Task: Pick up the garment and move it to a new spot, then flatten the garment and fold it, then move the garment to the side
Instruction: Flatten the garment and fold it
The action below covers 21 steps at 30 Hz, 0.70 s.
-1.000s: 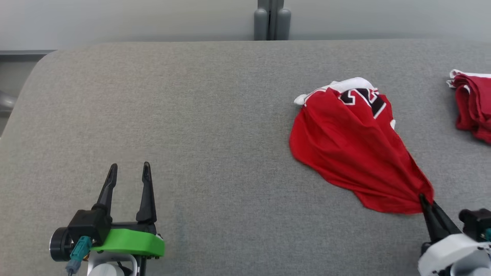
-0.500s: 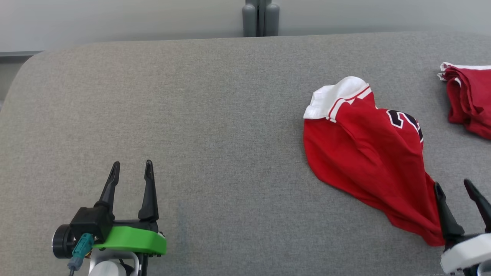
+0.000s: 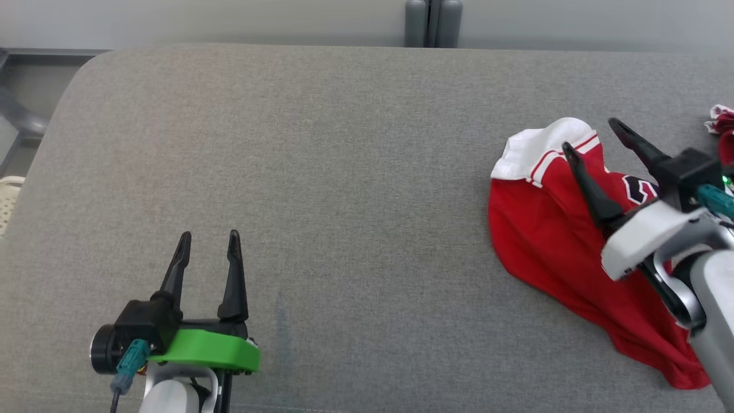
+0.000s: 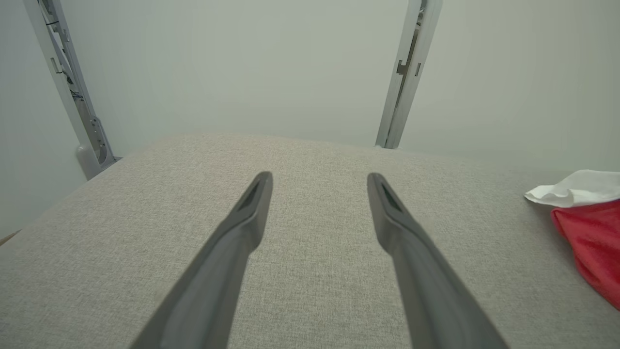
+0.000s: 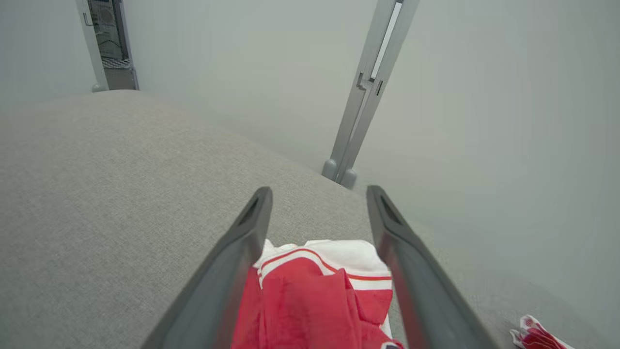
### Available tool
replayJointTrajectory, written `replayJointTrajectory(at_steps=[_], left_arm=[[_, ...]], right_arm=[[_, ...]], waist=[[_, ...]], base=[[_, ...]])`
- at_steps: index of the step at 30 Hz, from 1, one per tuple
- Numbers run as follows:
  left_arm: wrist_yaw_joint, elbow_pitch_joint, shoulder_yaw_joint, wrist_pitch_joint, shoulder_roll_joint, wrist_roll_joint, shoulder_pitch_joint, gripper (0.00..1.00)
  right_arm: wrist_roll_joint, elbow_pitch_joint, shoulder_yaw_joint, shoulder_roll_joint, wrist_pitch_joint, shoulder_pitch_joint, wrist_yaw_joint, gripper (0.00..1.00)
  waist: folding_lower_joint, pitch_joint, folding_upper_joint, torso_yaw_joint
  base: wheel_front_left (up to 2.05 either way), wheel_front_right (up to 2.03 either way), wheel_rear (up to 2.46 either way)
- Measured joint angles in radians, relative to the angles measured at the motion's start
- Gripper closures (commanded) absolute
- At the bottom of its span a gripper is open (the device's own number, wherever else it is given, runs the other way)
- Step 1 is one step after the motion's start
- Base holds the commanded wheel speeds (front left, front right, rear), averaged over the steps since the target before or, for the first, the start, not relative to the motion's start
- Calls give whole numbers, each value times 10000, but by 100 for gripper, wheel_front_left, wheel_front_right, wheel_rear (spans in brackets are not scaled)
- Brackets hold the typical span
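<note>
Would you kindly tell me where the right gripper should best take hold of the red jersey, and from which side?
Probably the white striped band at the red jersey's far end: a thick raised edge, while the rest lies in loose folds. The right gripper hangs open above it, so come straight down, fingers straddling the band.

Head camera looks down; wrist cameras skim the table (image 3: pixel 344 143), all sharing the garment (image 3: pixel 539 241).
</note>
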<state>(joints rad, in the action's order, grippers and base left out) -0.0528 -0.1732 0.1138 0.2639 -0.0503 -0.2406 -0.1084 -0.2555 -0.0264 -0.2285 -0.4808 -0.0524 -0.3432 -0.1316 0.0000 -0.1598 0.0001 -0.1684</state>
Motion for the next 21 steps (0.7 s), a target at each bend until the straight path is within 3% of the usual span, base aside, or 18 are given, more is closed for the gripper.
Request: replayJointTrajectory(at_steps=[7, 14, 15, 16, 21], left_arm=[[196, 2, 387, 2, 2, -280, -157, 0], [326, 44, 460, 0, 2, -403, -147, 0], [345, 50, 453, 0, 2, -405, -141, 0], [357, 56, 451, 0, 2, -405, -139, 0], [368, 44, 447, 0, 4, -407, -133, 0]], right_arm=[[-171, -1988, -1653, -176, -1467, -1587, 0, 0], [-272, -3342, -2428, -265, -2640, -1835, 0, 0], [-268, -3423, -2412, -259, -2644, -1849, 0, 4], [-222, -3498, -2422, -268, -2646, -1868, 0, 100], [-31, -3703, -2301, -201, -2324, -1998, 0, 100]], waist=[[0, -193, 0, -575], [0, -297, 0, -936], [0, -302, 0, -939], [0, -298, 0, -932], [0, -245, 0, -821]], base=[[0, 0, 0], [0, 0, 0], [0, 0, 0], [0, 0, 0], [0, 0, 0]])
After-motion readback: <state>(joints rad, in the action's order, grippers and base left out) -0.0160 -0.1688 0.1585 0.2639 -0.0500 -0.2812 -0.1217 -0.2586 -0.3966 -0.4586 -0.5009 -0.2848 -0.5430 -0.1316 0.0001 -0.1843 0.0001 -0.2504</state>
